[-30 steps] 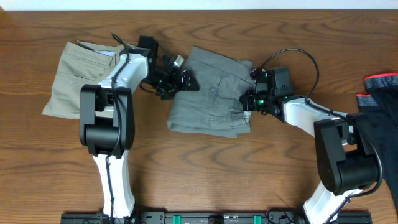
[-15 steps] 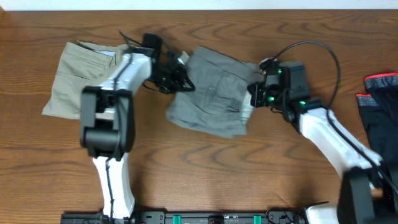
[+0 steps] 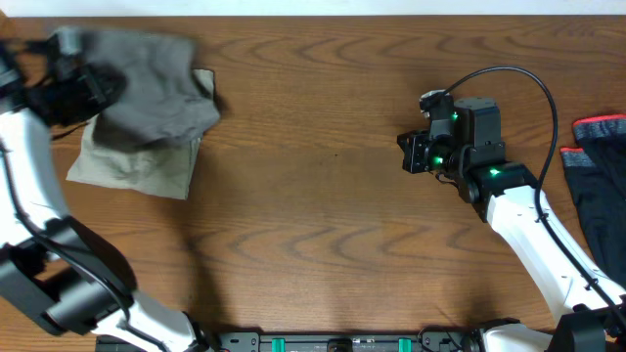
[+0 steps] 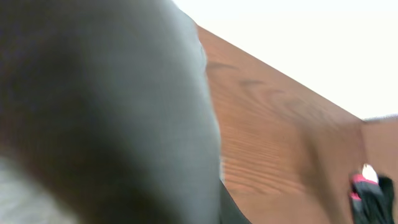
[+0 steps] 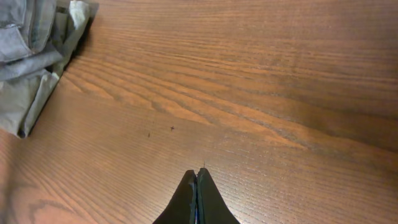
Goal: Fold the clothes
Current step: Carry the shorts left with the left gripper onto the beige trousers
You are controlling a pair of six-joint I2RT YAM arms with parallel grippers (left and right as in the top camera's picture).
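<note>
The grey shorts [image 3: 156, 93] are a blurred bundle at the far left of the table, held up above the beige shorts [image 3: 132, 166]. My left gripper [image 3: 70, 95] is at the bundle's left end, shut on the grey cloth. That cloth [image 4: 106, 112] fills the left half of the left wrist view and hides the jaws. In the right wrist view the grey shorts [image 5: 25, 34] show at the top left, far from my right gripper. The right gripper [image 3: 411, 153] hangs over bare wood right of centre, its jaws [image 5: 197, 173] pressed together with nothing between them.
A dark garment with red trim [image 3: 599, 166] lies at the table's right edge, also seen as a dark heap [image 4: 371, 194] in the left wrist view. The beige shorts [image 5: 28, 109] rest under the grey ones at far left.
The left arm has swung far left, carrying the grey shorts from the table's middle to above the beige shorts. The right gripper has let go of the shorts and drawn back slightly.
</note>
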